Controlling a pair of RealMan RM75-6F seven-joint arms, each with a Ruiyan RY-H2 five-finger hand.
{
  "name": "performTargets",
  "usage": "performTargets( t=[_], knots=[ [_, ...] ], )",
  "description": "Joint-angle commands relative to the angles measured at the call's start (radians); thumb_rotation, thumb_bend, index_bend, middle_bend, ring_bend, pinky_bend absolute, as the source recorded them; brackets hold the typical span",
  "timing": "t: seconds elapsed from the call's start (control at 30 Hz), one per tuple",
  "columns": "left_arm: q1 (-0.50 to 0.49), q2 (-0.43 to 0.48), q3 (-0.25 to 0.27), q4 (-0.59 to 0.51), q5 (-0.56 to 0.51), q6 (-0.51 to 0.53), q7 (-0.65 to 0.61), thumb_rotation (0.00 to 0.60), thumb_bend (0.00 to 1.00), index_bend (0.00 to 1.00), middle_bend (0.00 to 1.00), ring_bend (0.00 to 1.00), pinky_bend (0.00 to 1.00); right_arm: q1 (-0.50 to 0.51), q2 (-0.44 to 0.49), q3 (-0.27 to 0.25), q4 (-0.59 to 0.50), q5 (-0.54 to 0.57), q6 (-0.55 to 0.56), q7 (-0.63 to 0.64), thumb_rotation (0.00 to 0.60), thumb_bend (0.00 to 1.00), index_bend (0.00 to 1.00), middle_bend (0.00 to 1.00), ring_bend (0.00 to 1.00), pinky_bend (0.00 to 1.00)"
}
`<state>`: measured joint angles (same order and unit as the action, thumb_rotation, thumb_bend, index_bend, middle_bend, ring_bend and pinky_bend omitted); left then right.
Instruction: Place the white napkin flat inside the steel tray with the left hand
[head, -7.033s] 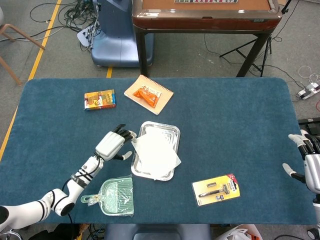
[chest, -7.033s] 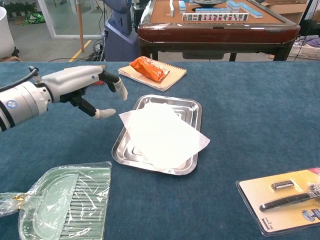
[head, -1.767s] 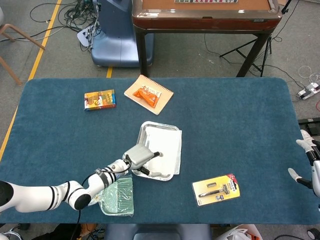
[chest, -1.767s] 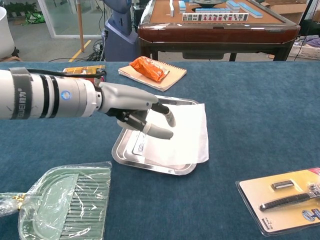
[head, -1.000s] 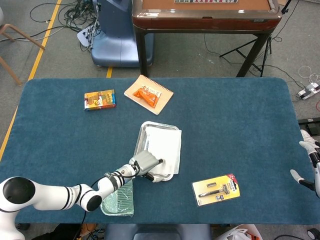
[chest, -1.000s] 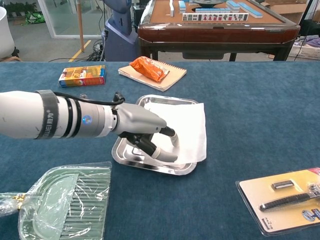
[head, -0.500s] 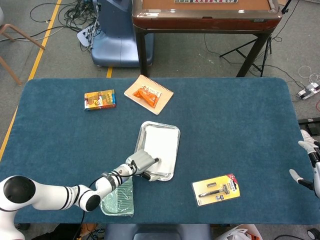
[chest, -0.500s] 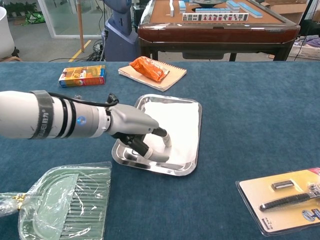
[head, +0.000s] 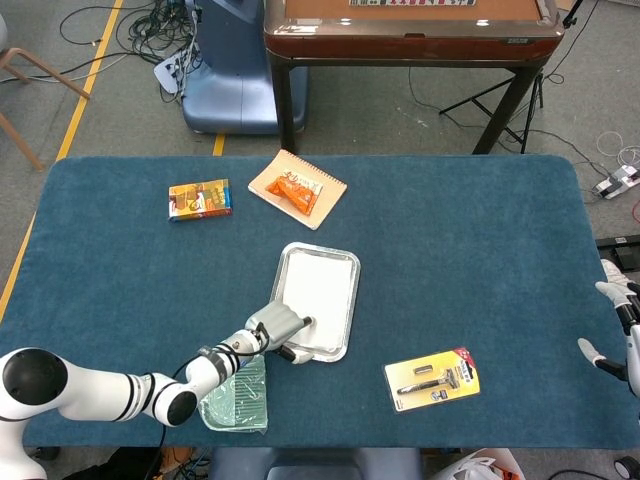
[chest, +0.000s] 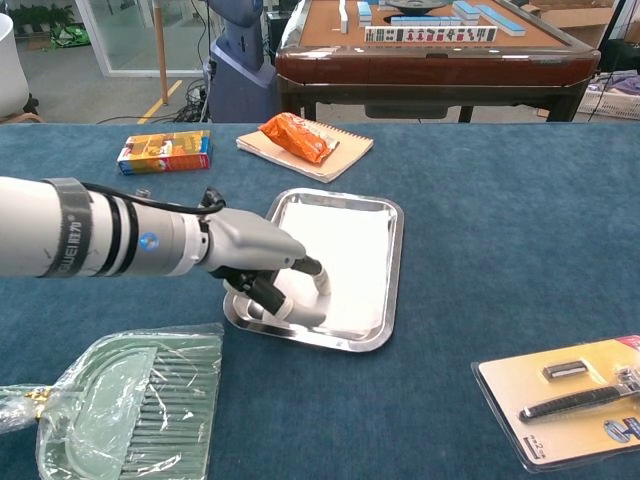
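The white napkin (head: 320, 288) (chest: 345, 255) lies flat inside the steel tray (head: 318, 247) (chest: 399, 250) at the table's middle, its edges within the rim. My left hand (head: 276, 328) (chest: 255, 262) reaches over the tray's near left corner. Its fingertips (chest: 311, 268) press on the napkin's near left part, and the thumb lies along the tray's near edge. Nothing is held in it. My right hand (head: 625, 325) shows only in the head view, at the table's far right edge, fingers apart and holding nothing.
A green dustpan in a plastic bag (head: 235, 392) (chest: 130, 410) lies under my left forearm. A carded razor pack (head: 432, 378) (chest: 570, 395) sits near right. Behind the tray are a notebook with an orange snack packet (head: 297, 188) (chest: 300, 137) and a small box (head: 200, 198) (chest: 164, 150).
The napkin hung over the tray's right rim a second ago; my left hand dragged it leftward and it now sits wholly inside. The hand itself has drawn back toward the tray's near left corner.
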<state>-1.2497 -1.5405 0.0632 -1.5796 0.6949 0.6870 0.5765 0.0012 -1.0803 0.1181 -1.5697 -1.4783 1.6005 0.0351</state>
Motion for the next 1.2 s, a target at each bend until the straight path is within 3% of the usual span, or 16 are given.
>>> performTargets(
  t=[0.03,0.27,0.53,0.77,1.03,1.2],
  knots=[
    [-0.003,0.003,0.004,-0.006,-0.006,0.004,0.004,0.074,0.22,0.17,1.00,1.00,1.00,-0.001,0.001,0.000,-0.001,-0.001,0.002,-0.001,0.600,0.15,0.23,0.24,0.14,0.18],
    [-0.003,0.007,0.005,-0.019,-0.009,0.027,0.007,0.072,0.22,0.17,1.00,1.00,1.00,-0.004,0.003,-0.001,-0.004,-0.004,0.008,-0.001,0.600,0.15,0.23,0.24,0.14,0.18],
    [0.032,0.078,-0.005,-0.090,0.019,0.053,-0.046,0.050,0.22,0.15,1.00,0.99,1.00,-0.003,0.009,0.001,-0.009,-0.009,0.010,-0.003,0.600,0.15,0.23,0.24,0.14,0.18],
    [0.129,0.149,-0.024,-0.157,0.107,0.170,-0.136,0.043,0.22,0.11,0.99,0.92,1.00,0.004,0.014,0.002,-0.018,-0.014,0.003,-0.008,0.600,0.15,0.23,0.24,0.14,0.18],
    [0.303,0.249,-0.038,-0.179,0.204,0.371,-0.269,0.173,0.21,0.11,0.76,0.71,0.90,0.015,0.027,0.004,-0.035,-0.003,-0.020,-0.021,0.600,0.15,0.23,0.24,0.14,0.18],
    [0.419,0.309,-0.032,-0.186,0.269,0.479,-0.348,0.248,0.21,0.15,0.50,0.49,0.70,0.030,0.043,0.000,-0.048,0.006,-0.059,-0.035,0.600,0.15,0.23,0.24,0.14,0.18]
  ],
)
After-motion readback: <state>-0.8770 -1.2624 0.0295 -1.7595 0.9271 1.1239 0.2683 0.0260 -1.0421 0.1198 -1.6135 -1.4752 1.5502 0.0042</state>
